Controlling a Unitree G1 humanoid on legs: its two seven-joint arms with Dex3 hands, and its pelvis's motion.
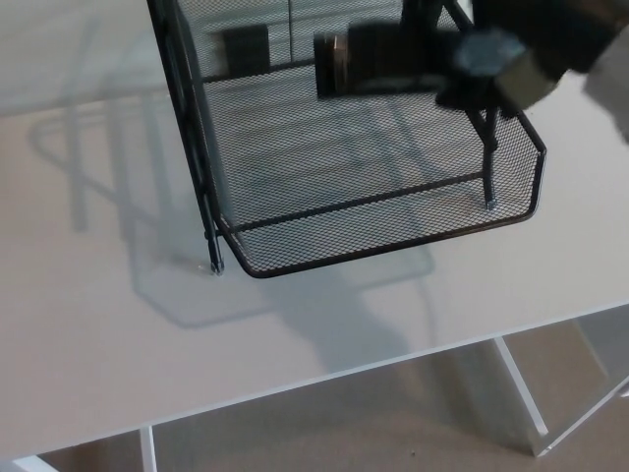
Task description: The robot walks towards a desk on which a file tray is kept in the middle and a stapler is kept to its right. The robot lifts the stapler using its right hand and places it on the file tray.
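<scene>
A black wire-mesh file tray stands on the white desk, filling the upper middle of the head view. My right hand reaches in from the upper right, blurred by motion, above the tray's right side. It is shut on the stapler, a long dark shape with a pale end that points left over the tray's mesh floor. I cannot tell whether the stapler touches the mesh. My left hand does not show.
A dark rectangular piece shows at the back of the tray. The tray's upright posts stand at its left and right sides. The desk's front edge runs across the lower picture, with white desk legs and carpet below.
</scene>
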